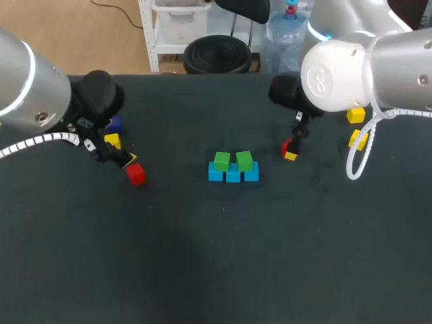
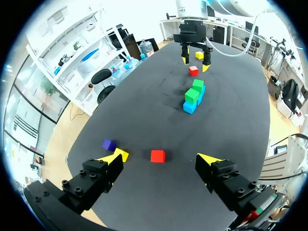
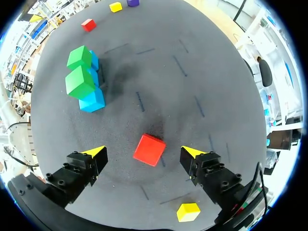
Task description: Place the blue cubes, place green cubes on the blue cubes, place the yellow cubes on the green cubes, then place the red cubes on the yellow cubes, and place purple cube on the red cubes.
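Centrally, three blue cubes (image 1: 233, 175) sit in a row on the table (image 1: 202, 270), with two green cubes (image 1: 222, 160) resting on them. Left gripper (image 2: 161, 158) stands wide open, left-hand red cube (image 2: 157, 156) on the table well below its tips and untouched, with a yellow cube (image 2: 121, 154) and a purple cube (image 2: 109, 144) beside it. Right gripper (image 3: 143, 151) is likewise spread wide — right-hand red cube (image 3: 149, 149) lies between its fingers, clear of both.
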`<state>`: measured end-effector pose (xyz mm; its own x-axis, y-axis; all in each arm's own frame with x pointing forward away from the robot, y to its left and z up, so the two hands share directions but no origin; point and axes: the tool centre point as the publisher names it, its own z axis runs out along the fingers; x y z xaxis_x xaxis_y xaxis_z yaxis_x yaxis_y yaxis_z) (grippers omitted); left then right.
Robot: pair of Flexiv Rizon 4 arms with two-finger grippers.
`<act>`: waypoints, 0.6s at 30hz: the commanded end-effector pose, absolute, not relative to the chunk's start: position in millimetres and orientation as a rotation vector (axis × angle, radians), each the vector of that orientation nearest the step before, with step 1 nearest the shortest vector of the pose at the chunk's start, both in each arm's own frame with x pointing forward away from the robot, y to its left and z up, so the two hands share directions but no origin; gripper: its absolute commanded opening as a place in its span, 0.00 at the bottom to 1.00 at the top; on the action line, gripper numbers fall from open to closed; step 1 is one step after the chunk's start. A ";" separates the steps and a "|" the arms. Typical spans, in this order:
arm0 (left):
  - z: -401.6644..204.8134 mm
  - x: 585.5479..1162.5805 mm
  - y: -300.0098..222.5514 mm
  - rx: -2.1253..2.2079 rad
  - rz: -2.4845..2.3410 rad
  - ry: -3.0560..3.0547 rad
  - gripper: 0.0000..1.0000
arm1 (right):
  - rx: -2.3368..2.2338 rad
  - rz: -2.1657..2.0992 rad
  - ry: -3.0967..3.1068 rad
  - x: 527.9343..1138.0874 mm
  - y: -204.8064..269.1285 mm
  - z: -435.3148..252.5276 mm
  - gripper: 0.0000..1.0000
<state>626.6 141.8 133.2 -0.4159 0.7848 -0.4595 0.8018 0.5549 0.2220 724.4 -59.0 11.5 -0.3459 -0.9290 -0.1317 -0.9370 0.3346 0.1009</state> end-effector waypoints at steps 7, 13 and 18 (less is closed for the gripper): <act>133.0 627.1 143.0 1.277 -0.049 2.271 1.00 | -1.813 0.276 2.505 723.3 -56.9 11.5 1.00; 133.0 627.1 143.0 1.277 -0.049 2.271 1.00 | -1.959 0.214 2.446 717.0 -46.4 21.9 1.00; 133.0 627.1 143.0 1.277 -0.049 2.271 1.00 | -2.016 0.116 2.439 713.7 -48.6 33.6 1.00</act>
<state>626.6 141.8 133.2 -0.4159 0.7848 -0.4595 0.8018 0.5549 0.2220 717.6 -52.4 27.5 -0.1899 -0.9808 -0.0440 -0.9792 0.1859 0.0818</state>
